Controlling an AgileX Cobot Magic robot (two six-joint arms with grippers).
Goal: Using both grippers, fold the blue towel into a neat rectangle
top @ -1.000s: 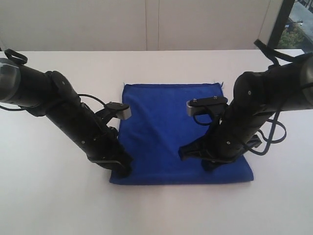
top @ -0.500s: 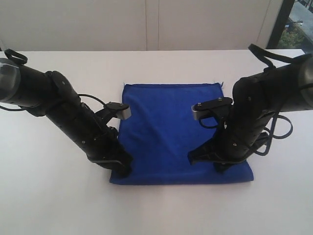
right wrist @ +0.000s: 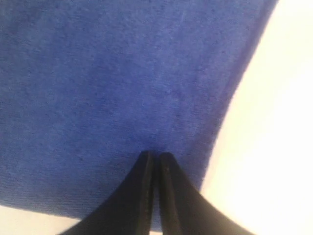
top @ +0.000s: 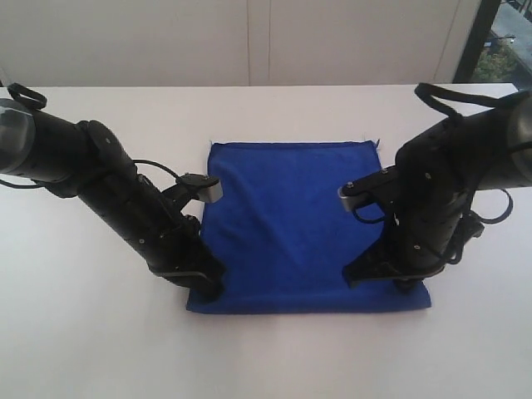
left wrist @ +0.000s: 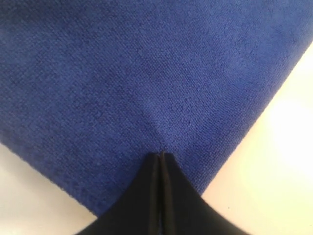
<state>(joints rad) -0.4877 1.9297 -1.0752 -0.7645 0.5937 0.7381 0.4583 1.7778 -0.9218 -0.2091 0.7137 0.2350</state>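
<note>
The blue towel (top: pixel 287 216) lies flat on the white table (top: pixel 274 357) as a rectangle, with loose threads at its far right corner. My left gripper (top: pixel 208 287) points down at the towel's near left corner. In the left wrist view the left gripper (left wrist: pixel 161 155) is shut, its tips touching the towel (left wrist: pixel 146 73), which puckers slightly there. My right gripper (top: pixel 406 284) is down near the near right corner. In the right wrist view the right gripper (right wrist: pixel 155 155) is shut, with only a hairline slit between the fingers, over the towel (right wrist: pixel 122 73) close to its side edge.
Bare white table (top: pixel 75 332) surrounds the towel on all sides. A pale wall (top: pixel 249 41) closes the far edge, and a dark window frame (top: pixel 478 41) stands at the back right. Cables loop off the right arm (top: pixel 474 224).
My right arm has slid to the right along the towel's near part, from its middle toward the right corner. The towel and the left arm have stayed put.
</note>
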